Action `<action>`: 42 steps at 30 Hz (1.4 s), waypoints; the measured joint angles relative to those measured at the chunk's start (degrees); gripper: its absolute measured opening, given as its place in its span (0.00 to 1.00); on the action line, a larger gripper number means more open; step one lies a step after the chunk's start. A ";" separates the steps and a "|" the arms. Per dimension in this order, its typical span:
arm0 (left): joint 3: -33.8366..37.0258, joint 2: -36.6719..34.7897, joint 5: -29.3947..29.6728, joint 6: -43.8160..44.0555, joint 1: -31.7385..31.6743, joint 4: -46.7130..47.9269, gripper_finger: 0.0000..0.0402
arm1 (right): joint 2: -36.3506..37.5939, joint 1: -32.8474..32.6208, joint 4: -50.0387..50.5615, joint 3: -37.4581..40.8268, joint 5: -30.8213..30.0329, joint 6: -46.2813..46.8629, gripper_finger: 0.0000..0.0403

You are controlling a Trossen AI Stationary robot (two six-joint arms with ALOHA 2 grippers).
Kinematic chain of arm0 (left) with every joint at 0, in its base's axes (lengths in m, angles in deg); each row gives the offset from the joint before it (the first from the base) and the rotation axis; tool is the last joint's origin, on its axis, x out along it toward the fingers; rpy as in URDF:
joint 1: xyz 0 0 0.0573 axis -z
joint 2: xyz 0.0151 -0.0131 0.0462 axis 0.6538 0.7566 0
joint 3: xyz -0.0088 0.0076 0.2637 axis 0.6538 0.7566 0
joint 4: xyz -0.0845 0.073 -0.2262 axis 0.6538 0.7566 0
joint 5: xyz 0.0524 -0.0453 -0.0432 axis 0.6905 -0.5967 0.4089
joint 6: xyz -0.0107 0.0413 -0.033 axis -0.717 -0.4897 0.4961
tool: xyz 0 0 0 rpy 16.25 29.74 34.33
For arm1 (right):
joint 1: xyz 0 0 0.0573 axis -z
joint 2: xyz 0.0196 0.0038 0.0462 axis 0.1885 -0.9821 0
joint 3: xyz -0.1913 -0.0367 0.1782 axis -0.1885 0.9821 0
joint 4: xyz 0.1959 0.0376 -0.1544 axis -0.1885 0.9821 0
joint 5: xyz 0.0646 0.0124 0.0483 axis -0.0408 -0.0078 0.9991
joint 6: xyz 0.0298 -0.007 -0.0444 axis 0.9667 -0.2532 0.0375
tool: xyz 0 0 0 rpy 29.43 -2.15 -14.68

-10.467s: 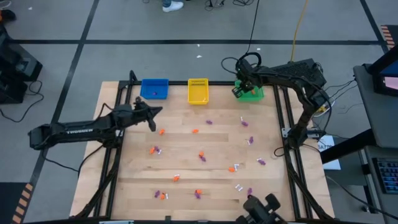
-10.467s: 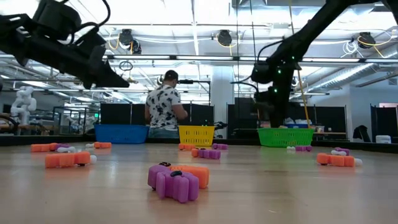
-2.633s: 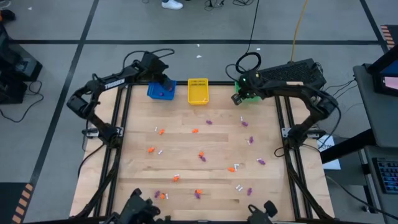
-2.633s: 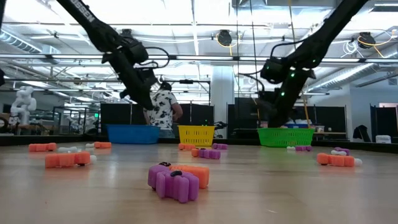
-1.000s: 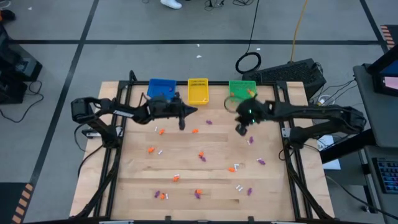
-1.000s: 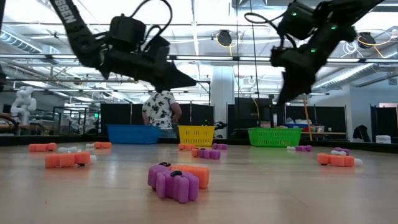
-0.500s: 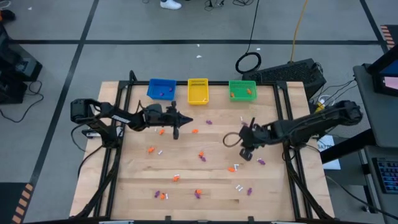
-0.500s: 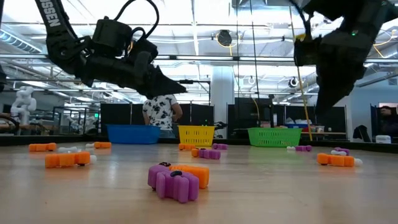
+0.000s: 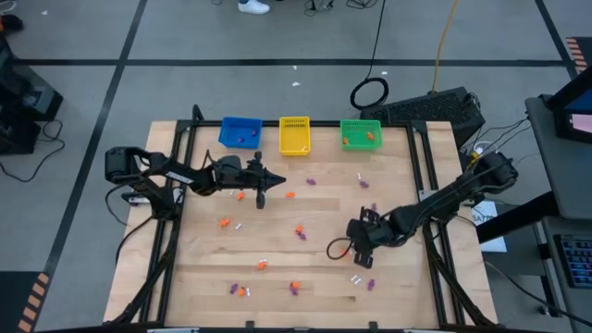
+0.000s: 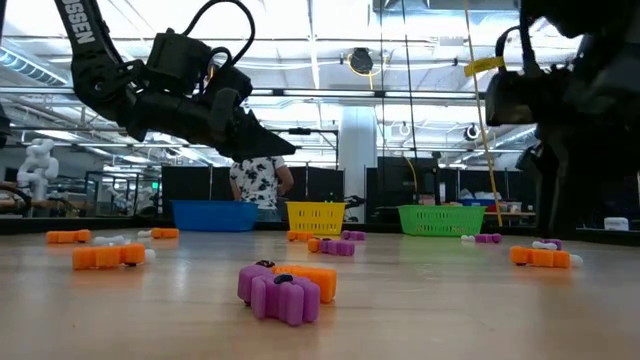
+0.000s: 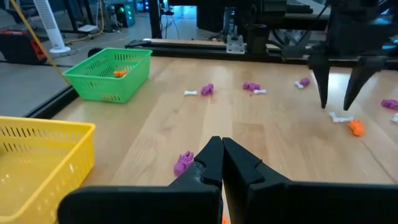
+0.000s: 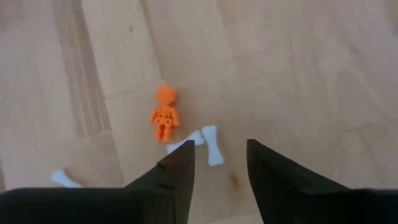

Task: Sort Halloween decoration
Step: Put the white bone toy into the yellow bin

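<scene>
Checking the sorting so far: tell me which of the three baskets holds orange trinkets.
The green basket, the one on the right-hand end of the row. Orange pieces lie inside it, while the blue basket shows only small dark bits and the yellow basket looks bare.

Robotics lab or industrial workshop. Wooden table (image 9: 277,268) on a black metal frame stands on a grey concrete floor (image 9: 277,37) with dark taped lines. Low view shows a big open hall behind: exposed ceiling beams, strip lights (image 10: 300,20), hanging cables, dark partitions, a person (image 10: 258,180) at a far bench. Loose cables and a keyboard (image 9: 566,254) at right.
</scene>
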 joint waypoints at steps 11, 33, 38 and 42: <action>0.01 0.02 0.00 -0.04 0.00 1.74 0.01 | -5.00 -0.57 -2.11 -0.13 -1.14 -2.16 0.26; 0.34 0.04 1.92 -0.40 -2.41 1.35 0.01 | -5.68 2.86 -1.03 -1.32 0.47 -5.45 0.01; 2.43 -0.62 1.95 0.07 -4.59 -0.76 0.01 | -5.82 4.29 -1.14 -4.18 0.15 -8.82 0.01; 5.38 -2.10 1.95 0.11 -5.91 -4.48 0.01 | -5.80 6.54 -1.04 -6.22 0.17 -11.74 0.01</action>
